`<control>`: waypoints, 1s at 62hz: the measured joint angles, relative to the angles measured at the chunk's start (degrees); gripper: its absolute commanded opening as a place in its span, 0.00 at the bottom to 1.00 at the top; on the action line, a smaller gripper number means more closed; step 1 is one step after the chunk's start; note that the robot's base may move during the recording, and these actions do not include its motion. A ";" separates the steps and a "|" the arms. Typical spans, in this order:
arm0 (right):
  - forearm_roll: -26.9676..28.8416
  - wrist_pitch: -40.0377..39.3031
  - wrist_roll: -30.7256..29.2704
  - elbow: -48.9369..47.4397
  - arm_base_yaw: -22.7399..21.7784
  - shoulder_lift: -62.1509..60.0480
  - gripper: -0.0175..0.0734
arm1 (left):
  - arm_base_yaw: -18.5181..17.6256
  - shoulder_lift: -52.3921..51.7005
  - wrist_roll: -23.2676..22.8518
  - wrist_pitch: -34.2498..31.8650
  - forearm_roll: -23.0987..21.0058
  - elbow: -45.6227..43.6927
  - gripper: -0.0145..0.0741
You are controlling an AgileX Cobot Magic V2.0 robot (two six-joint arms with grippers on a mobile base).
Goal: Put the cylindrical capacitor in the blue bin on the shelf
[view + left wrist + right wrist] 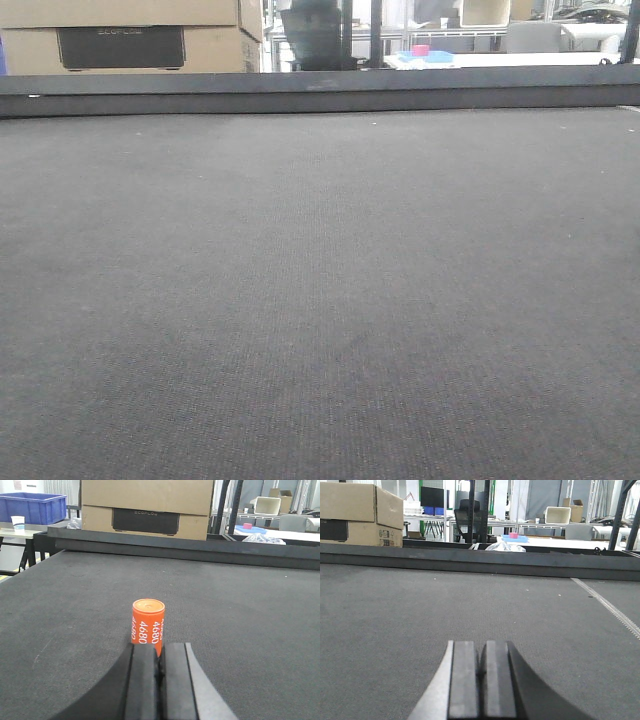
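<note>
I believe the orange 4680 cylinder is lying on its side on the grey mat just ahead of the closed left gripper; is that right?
Not quite: the orange cylinder stands upright on its end, not on its side, as the left wrist view shows. It is on the grey mat just ahead of the closed left gripper.

Soft, even indoor light; faint shadows on the grey mat [320, 300]; background bright, slightly blurred.

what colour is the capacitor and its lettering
The capacitor is orange with white 4680 lettering; the left wrist view shows it best.
</note>
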 measured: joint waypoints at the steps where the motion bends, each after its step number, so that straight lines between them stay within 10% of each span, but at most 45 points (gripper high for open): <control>1: 0.00 0.00 0.00 0.00 0.00 0.00 0.01 | 0.00 0.00 0.00 0.00 0.00 0.00 0.04; 62: 1.45 0.11 0.00 -1.04 0.00 0.00 0.01 | 0.00 0.00 0.00 1.31 0.00 -2.09 0.04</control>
